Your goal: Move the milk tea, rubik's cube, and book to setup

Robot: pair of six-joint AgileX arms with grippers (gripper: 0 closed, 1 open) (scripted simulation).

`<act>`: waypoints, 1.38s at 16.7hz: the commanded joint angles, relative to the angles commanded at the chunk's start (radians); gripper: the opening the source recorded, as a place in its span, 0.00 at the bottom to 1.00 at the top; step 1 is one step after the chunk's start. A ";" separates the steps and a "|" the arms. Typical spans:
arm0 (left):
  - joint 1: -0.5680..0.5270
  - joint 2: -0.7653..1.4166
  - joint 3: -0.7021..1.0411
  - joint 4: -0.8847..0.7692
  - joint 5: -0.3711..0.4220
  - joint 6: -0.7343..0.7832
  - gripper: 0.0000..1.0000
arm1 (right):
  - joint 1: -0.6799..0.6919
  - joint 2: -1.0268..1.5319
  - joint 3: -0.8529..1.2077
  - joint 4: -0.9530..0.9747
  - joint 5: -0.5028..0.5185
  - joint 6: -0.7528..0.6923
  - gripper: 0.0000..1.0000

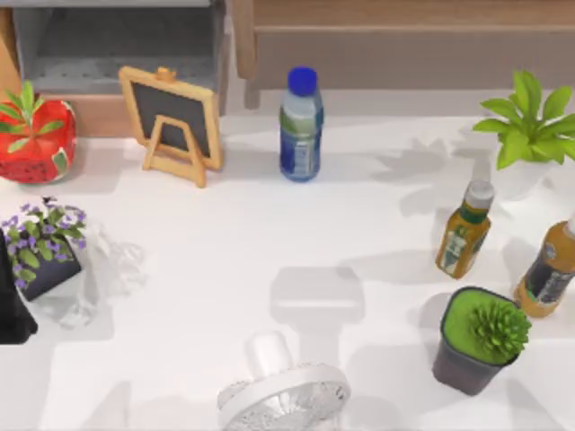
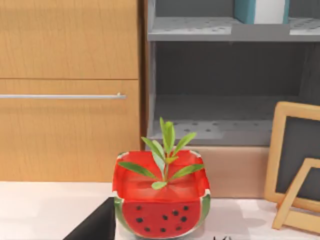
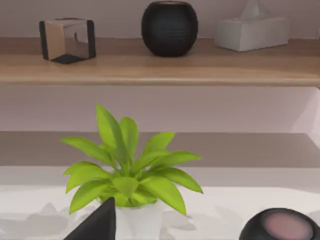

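White tabletop (image 1: 225, 260): your work surface carries only decor and drinks. No milk tea, rubik's cube or loose book lies on it, so you cannot tell from here where those three things are.

Possible book: a teal-and-white spine (image 2: 261, 10) stands on the upper level of the grey shelf (image 2: 220, 29) in the left wrist view. It may be the book, but you cannot confirm it.

Left arm: a dark shape at the far left edge of the table (image 1: 13, 310), just beside the purple flower pot (image 1: 45, 247), is probably part of it. Whether its fingers are wide or narrow cannot be told.

Right arm: its camera faces the leafy green plant (image 3: 127, 170) at the far right. A dark wedge at the picture's lower edge gives no sign of how the fingers stand, so this too cannot be told.

Clutter, left: watermelon planter (image 1: 36, 139) and small chalkboard easel (image 1: 172, 121) stand at the far left.

Clutter, middle: blue-capped water bottle (image 1: 300, 126) far, white desk fan (image 1: 280, 395) near.

Clutter, right: two tea bottles (image 1: 464, 229) and a succulent pot (image 1: 476, 339).

Risk: if you reach before the targets are found, an arm could sweep the upright bottles or pots over, since they stand close together on the right.

Risk, shelf: a reach toward the shelf would pass just above the watermelon planter and the easel and could clip either.
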 joint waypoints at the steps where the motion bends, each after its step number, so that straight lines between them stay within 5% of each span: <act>1: 0.000 0.000 0.000 0.000 0.000 0.000 1.00 | 0.004 -0.023 -0.023 0.000 0.003 0.002 1.00; 12: -0.019 0.106 0.098 0.053 -0.011 -0.002 1.00 | 0.006 -0.039 -0.038 0.000 0.006 0.003 1.00; 23: -0.129 1.123 0.762 0.395 -0.119 -0.008 1.00 | 0.006 -0.039 -0.038 0.000 0.006 0.003 1.00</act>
